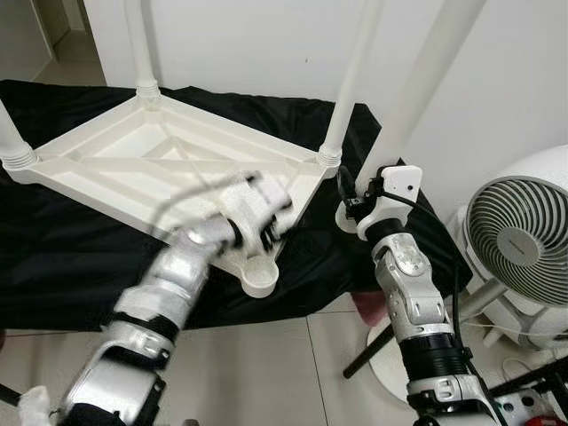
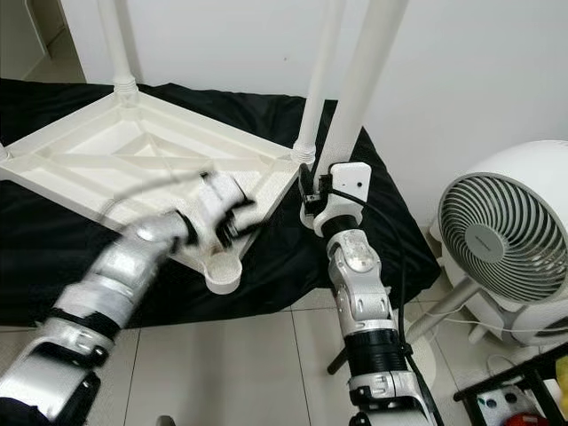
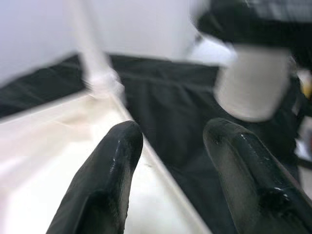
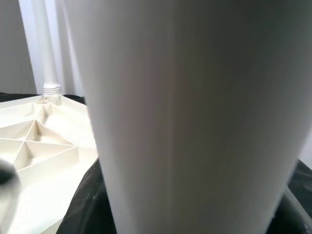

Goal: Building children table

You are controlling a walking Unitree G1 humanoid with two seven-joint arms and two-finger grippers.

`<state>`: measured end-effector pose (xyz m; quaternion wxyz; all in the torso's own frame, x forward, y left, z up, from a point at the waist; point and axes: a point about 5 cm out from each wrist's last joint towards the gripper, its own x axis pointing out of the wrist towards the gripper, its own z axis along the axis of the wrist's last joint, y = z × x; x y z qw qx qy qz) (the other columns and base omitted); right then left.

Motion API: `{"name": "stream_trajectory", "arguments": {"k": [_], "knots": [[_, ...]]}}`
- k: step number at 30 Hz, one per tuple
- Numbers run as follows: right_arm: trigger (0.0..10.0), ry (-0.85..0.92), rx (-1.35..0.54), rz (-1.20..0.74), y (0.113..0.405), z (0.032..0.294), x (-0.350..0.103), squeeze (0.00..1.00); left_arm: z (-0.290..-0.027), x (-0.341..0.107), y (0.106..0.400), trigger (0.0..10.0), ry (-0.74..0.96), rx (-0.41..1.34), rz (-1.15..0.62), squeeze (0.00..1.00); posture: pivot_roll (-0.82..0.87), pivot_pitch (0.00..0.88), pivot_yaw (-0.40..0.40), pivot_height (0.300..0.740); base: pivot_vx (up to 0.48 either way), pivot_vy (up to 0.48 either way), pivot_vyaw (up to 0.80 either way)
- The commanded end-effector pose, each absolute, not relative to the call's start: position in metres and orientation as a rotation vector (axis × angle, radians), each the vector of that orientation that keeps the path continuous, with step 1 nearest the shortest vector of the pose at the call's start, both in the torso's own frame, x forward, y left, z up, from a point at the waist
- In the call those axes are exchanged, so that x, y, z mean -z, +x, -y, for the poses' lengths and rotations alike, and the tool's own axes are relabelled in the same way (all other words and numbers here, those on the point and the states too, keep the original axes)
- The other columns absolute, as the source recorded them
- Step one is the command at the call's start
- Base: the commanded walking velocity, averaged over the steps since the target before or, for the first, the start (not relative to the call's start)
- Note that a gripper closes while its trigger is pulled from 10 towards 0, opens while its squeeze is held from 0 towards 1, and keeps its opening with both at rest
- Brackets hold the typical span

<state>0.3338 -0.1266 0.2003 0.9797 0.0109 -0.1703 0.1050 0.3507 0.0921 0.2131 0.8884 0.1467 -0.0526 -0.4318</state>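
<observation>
The upturned white tabletop [image 1: 169,160] lies on a black cloth [image 1: 62,257] on a table; the left hand [image 1: 266,213], fingers apart (blurred), hovers over its near corner socket [image 1: 260,280]; the right hand [image 1: 351,206] is clamped on a loose table leg [image 1: 417,89] beside the cloth's right edge.

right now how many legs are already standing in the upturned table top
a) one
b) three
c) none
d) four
b, three legs stand in corner sockets of the table top, at the far corner, the left corner and the right corner; the near socket is empty, and the right gripper holds the fourth leg off to the side.
</observation>
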Motion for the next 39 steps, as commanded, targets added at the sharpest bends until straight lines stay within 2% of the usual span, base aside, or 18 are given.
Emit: {"name": "stream_trajectory", "arguments": {"k": [1,2,3,5,6,10,12,14,21,32,35,39], "knots": [[10.0,0.03,-0.209,0.343,0.332,0.129,-0.2,0.0,-0.096,-0.212,0.349,10.0,0.275,0.895,0.097,0.0,0.08,0.054,-0.093,0.74,0.0,0.0,0.0],[10.0,0.029,-0.21,0.342,0.332,0.13,-0.2,0.0,-0.107,-0.215,0.347,10.0,0.275,0.897,0.098,0.0,0.08,0.054,-0.093,0.74,0.0,0.0,0.0],[10.0,0.029,-0.21,0.342,0.332,0.13,-0.2,0.0,-0.107,-0.215,0.347,10.0,0.275,0.897,0.098,0.0,0.08,0.054,-0.093,0.74,0.0,0.0,0.0],[10.0,0.027,-0.215,0.342,0.333,0.13,-0.199,0.0,-0.131,-0.212,0.342,10.0,0.343,0.898,0.062,0.0,0.1,0.05,-0.1,0.74,0.0,0.0,0.0],[10.0,0.027,-0.215,0.342,0.333,0.13,-0.199,0.0,-0.131,-0.212,0.342,10.0,0.343,0.898,0.062,0.0,0.1,0.05,-0.1,0.74,0.0,0.0,0.0],[10.0,0.027,-0.236,0.342,0.333,0.129,-0.2,0.0,-0.158,-0.194,0.326,10.0,0.446,0.981,-0.071,0.0,0.11,0.044,-0.11,0.74,0.0,0.0,0.0],[10.0,0.027,-0.236,0.342,0.333,0.129,-0.2,0.0,-0.158,-0.194,0.326,10.0,0.446,0.981,-0.071,0.0,0.11,0.044,-0.11,0.74,0.0,0.0,0.0],[10.0,0.019,-0.248,0.34,0.334,0.129,-0.199,0.0,-0.168,-0.184,0.316,10.0,0.483,1.031,-0.148,0.0,0.12,0.034,-0.118,0.74,0.0,0.0,0.0],[10.0,0.0,-0.26,0.337,0.335,0.131,-0.199,0.0,-0.167,-0.17,0.305,10.0,0.486,1.101,-0.216,0.0,0.12,0.018,-0.122,0.74,0.0,0.0,0.0],[10.0,-0.021,-0.252,0.355,0.335,0.137,-0.204,0.0,-0.15,-0.144,0.311,10.0,0.617,1.127,-0.294,0.0,0.08,0.003,-0.103,0.74,0.0,0.0,0.0],[10.0,-0.028,-0.225,0.358,0.334,0.144,-0.204,0.0,-0.148,-0.134,0.309,10.0,0.71,1.147,-0.335,0.0,0.07,0.007,-0.093,0.74,0.0,0.0,0.0],[10.0,-0.028,-0.213,0.355,0.332,0.147,-0.203,0.0,-0.146,-0.132,0.307,10.0,0.703,1.158,-0.339,0.0,0.06,0.013,-0.091,0.74,0.0,0.0,0.0]]}}
